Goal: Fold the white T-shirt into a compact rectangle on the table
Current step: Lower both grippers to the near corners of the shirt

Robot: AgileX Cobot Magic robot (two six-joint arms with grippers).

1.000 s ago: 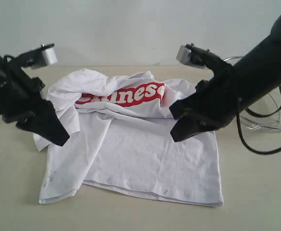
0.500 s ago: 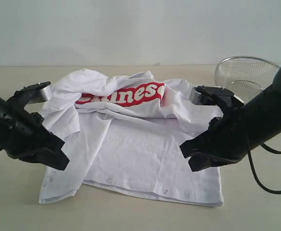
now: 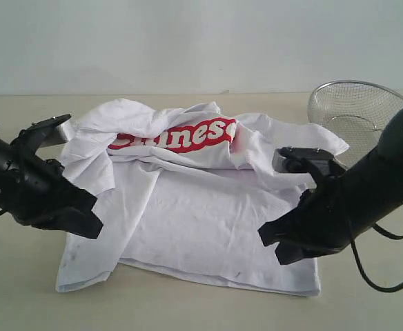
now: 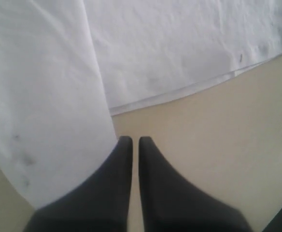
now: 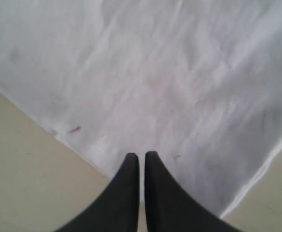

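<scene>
The white T-shirt [image 3: 208, 214] lies on the table [image 3: 367, 303], its lower body spread flat toward the near edge and its top bunched, red lettering [image 3: 181, 136] showing. My left gripper [image 3: 90, 223] hangs low at the shirt's left side. In the left wrist view its jaws [image 4: 132, 139] are shut with nothing between them, over bare table [image 4: 218, 145] beside a folded flap of the shirt [image 4: 44, 96]. My right gripper [image 3: 276, 247] is low over the shirt's near right part. Its jaws [image 5: 138, 154] are shut and empty above the cloth [image 5: 179, 72] near the hem.
A round wire-mesh basket [image 3: 353, 110] stands at the back right behind my right arm. A black cable [image 3: 388, 286] loops from that arm down to the table. Beige table surface [image 5: 25, 169] borders the shirt's hem.
Both arms have come down from raised positions, toward the shirt's near hem. The right arm's drop has uncovered the basket. The shirt has not moved.
</scene>
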